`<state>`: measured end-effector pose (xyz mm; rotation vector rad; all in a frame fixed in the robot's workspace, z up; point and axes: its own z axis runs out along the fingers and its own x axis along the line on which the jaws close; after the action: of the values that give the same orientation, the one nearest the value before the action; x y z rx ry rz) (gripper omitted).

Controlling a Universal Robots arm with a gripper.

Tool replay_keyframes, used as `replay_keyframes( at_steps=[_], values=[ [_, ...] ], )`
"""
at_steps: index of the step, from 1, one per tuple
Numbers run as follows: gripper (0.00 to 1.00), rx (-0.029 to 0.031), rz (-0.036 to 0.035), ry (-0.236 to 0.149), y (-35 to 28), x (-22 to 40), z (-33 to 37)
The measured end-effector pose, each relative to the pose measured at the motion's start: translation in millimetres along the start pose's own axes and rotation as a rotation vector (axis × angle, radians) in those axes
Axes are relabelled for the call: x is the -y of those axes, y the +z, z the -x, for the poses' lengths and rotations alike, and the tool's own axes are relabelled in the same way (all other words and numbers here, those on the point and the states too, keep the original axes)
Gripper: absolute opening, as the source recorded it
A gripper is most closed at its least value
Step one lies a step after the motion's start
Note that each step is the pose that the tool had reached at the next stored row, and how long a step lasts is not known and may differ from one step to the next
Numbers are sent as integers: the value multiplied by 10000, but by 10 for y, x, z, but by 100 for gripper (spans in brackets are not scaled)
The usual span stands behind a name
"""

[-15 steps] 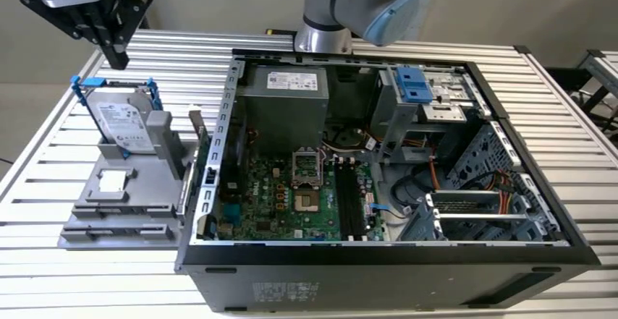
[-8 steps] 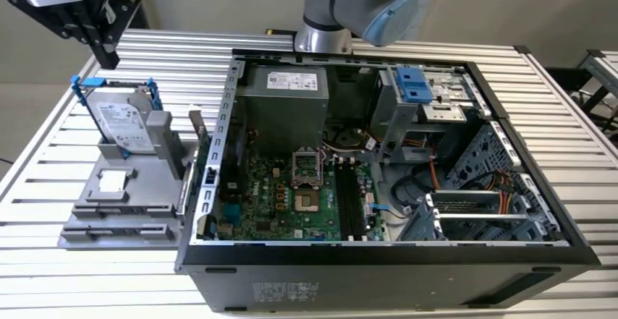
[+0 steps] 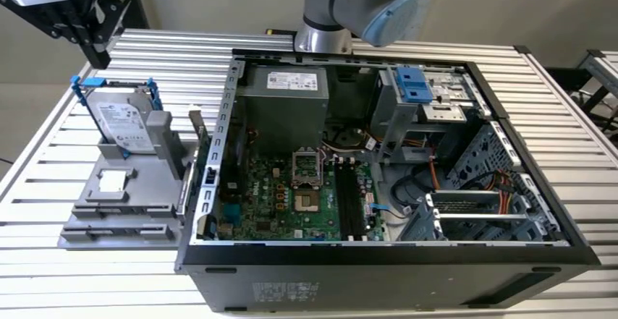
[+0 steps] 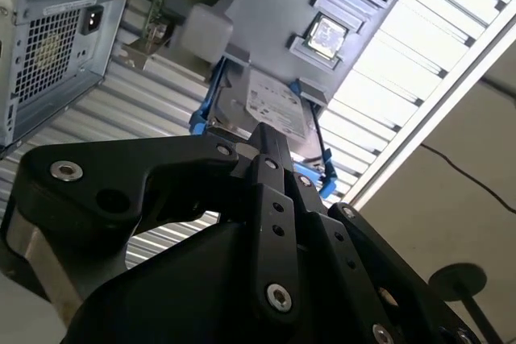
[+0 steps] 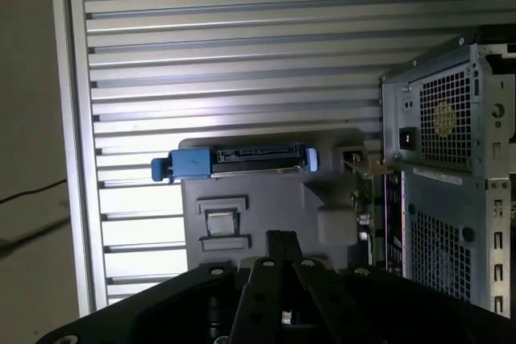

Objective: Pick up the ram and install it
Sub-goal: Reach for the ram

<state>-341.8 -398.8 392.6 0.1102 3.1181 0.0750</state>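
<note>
Thin greenish ram [image 3: 200, 129] upright in gray holder [image 3: 116, 214]

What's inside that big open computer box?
Inside the computer case you can see a green motherboard, a silver power supply, black memory slots and cables. The power supply covers whatever lies beneath it.

Slatted metal table [image 3: 174, 51]: silver, striped with ridges.
Boxy hard drive [image 3: 124, 120]: silver; plastic bracket [image 3: 92, 82] blue.
Flat motherboard [image 3: 280, 203]: green.
Open computer case [image 3: 386, 279]: black shell.
Gripper [image 4: 270, 141]: black.

The arm [image 3: 360, 2] holds its black hand [image 5: 280, 239] aloft, fingers [image 4: 271, 149] pressed together.
</note>
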Motion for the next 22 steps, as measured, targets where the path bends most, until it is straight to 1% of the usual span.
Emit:
replay_keyframes(
  at_steps=[3,14,18,22],
  values=[
    [0,0,0,0,-1,2,-30],
    [0,0,0,1,-1,4,-34],
    [0,0,0,0,-2,24,-33],
    [0,0,0,0,-4,65,-43]
  ],
)
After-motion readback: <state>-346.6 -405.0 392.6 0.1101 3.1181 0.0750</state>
